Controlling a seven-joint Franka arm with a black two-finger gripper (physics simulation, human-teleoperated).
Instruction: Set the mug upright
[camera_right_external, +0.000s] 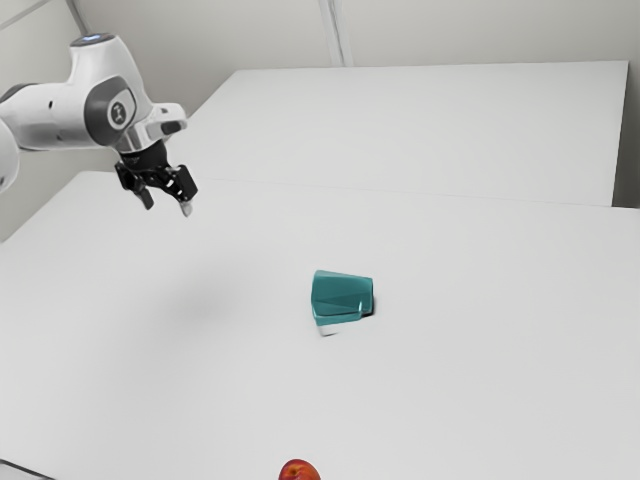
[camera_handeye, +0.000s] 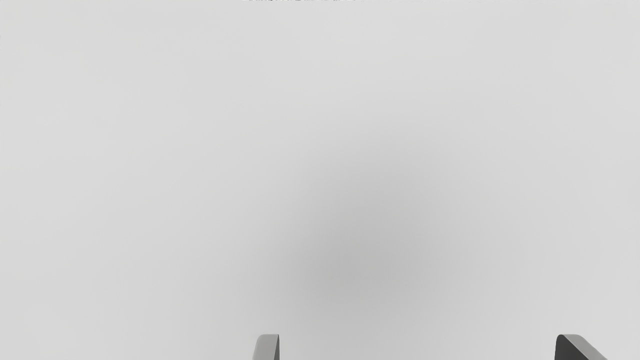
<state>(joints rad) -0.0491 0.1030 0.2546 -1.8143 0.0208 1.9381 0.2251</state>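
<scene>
Apparently at the approach stage, we held our gripper (camera_right_external: 168, 208) open and empty, needing to reach the sideways mug (camera_right_external: 342, 298).

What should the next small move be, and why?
Probably ease the pincer slightly toward the exterior view's right, nearer the teal mug: the mug lies on its side on the table, while the pincer hangs open in the air, well short of it.
</scene>
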